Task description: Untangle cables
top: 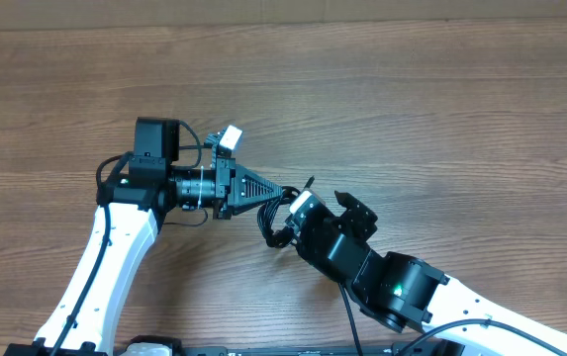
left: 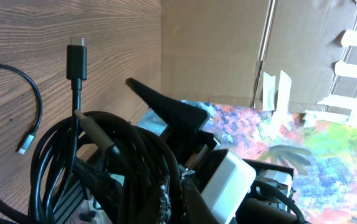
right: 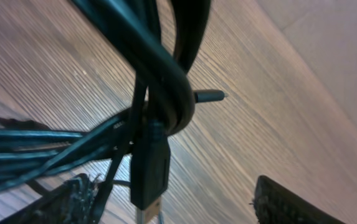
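Looking from overhead, you find the cables bunched just at 6 o'clock of the table centre, between both grippers. Your right gripper stands released, its fingers wide around a hanging plug. Your left gripper is shut, the cable loop hanging from its tip.
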`<act>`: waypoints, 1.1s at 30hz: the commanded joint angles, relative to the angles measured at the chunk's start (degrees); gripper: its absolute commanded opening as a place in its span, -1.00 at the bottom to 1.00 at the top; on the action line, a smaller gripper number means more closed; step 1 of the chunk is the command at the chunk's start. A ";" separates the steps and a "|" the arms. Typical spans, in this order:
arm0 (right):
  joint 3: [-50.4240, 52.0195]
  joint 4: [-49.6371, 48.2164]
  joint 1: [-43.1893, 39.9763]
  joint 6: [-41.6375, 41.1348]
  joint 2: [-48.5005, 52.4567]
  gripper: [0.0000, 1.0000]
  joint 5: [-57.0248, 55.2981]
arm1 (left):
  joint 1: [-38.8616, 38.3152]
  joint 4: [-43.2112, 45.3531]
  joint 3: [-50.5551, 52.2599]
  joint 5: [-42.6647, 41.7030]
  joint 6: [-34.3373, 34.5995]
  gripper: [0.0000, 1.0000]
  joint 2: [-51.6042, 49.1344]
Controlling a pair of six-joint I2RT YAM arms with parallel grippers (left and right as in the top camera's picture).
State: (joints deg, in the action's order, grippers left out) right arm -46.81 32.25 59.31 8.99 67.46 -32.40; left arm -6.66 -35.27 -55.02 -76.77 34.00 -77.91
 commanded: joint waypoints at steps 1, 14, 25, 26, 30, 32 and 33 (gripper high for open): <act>-0.17 1.88 -0.24 1.99 0.17 0.71 0.20 | -0.09 -0.09 -0.90 -2.78 -0.48 -0.91 -0.09; -0.17 -3.02 -0.20 5.07 3.80 0.58 0.17 | -0.11 -0.52 -0.90 -2.78 -1.01 -0.91 -0.09; -0.20 -6.71 -0.17 0.68 4.90 -0.92 -8.39 | -0.11 -0.50 -0.90 -2.67 -2.69 -0.91 -0.09; -0.22 -7.21 -0.17 -0.26 4.11 -0.92 -8.39 | -0.11 -0.50 -0.90 -2.45 -3.34 -0.92 -0.09; -1.55 -6.84 -0.20 -3.54 -1.46 -0.92 -1.44 | -0.11 -0.50 -0.90 -0.87 -5.53 -0.91 -0.09; -1.97 -6.29 -0.20 -5.03 -5.29 -0.92 5.66 | -0.11 -0.48 -0.90 1.31 -5.55 -0.91 -0.09; -1.97 -5.81 -0.20 -6.27 -7.17 -0.92 8.48 | -0.09 -0.48 -0.90 2.69 -5.53 -0.91 -0.09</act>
State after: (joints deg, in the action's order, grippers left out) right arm -46.81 27.33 59.24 7.38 66.41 -32.80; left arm -6.59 -35.57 -55.02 -77.43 30.41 -77.91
